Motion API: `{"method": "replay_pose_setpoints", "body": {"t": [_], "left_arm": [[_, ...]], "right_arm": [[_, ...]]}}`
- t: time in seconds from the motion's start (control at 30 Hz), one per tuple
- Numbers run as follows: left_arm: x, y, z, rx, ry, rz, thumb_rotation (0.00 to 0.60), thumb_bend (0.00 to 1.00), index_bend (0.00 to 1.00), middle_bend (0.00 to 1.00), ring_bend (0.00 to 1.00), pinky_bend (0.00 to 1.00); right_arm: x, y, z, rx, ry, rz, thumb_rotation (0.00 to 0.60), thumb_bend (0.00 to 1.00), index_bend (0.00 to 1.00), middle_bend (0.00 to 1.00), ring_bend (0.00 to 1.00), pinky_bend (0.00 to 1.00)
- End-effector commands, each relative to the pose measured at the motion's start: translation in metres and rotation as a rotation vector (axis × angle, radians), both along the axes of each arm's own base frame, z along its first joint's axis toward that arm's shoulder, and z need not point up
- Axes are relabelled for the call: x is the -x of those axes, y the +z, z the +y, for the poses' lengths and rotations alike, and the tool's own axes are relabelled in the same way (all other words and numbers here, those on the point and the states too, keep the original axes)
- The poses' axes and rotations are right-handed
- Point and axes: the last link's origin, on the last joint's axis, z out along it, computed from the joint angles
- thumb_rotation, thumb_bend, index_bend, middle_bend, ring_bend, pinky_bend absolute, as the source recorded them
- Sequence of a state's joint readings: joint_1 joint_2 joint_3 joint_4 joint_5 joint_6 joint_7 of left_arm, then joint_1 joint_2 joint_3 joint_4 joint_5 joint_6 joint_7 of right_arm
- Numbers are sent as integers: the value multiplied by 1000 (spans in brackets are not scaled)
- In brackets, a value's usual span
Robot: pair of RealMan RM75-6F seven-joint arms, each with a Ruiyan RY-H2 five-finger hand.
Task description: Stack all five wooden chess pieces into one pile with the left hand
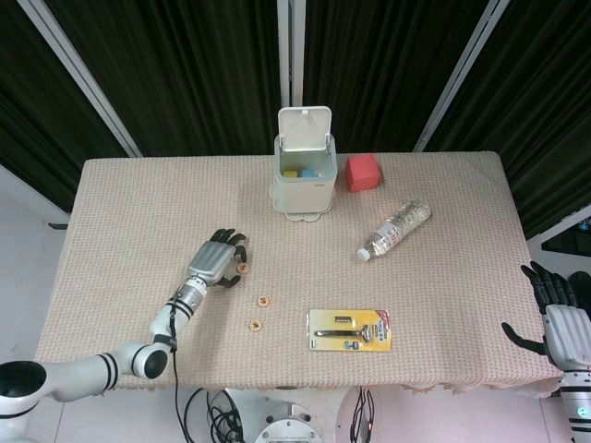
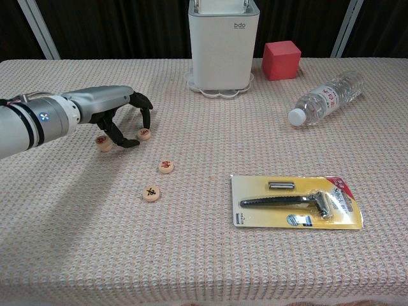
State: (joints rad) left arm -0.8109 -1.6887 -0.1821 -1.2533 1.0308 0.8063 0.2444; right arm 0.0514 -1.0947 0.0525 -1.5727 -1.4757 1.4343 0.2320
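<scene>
Wooden chess pieces lie scattered on the left half of the table (image 2: 76, 255), and only four discs show plainly in the chest view: one under the palm side of the left hand (image 2: 118, 113) at (image 2: 104, 143), one by its fingertips (image 2: 145, 134), one nearer the middle (image 2: 166, 166) and the nearest (image 2: 151, 192); a fifth I cannot find, so it may be hidden beneath the hand or stacked under another. The left hand arches over the two far discs with its dark fingers (image 2: 141, 107) curled downward and somewhat apart, the tips near or touching the cloth; whether it has anything pinched I cannot tell. From here the trouble I would expect is a fingertip nudging the small disc beside it so that it skids away across the woven cloth, or a pinch that catches only an edge and flips the piece. The textured cloth could also tilt a pile once it grows, and a clumsy release might topple it. The right hand (image 1: 559, 318) hangs off the right edge of the table with fingers spread, holding nothing. The white bin (image 2: 222, 44), red cube (image 2: 282, 59), water bottle (image 2: 328, 95) and packaged razor (image 2: 296, 203) sit well apart from the work.
</scene>
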Motion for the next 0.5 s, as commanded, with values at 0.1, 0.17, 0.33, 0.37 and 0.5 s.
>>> {"method": "replay_pose_setpoints", "body": {"t": [0.1, 0.17, 0.33, 0.37, 0.5], "left_arm": [[0, -1, 0, 2, 0, 0, 600, 293, 432, 118, 0, 0], [0, -1, 1, 2, 3, -3, 600, 293, 438, 120, 0, 0], [0, -1, 1, 0, 0, -3, 600, 293, 459, 126, 0, 0], [0, -1, 2, -1, 0, -3, 600, 293, 463, 126, 0, 0], [0, -1, 2, -3, 1, -8, 600, 293, 482, 132, 0, 0]], "right_arm": [[0, 0, 0, -3, 0, 2, 600, 169, 0, 0, 0, 0], [0, 0, 0, -2, -1, 1, 600, 169, 0, 0, 0, 0], [1, 1, -1, -3, -6, 1, 600, 169, 0, 0, 0, 0], [1, 1, -1, -3, -6, 1, 600, 169, 0, 0, 0, 0], [1, 0, -1, -6, -5, 1, 600, 168, 0, 0, 0, 0]]}}
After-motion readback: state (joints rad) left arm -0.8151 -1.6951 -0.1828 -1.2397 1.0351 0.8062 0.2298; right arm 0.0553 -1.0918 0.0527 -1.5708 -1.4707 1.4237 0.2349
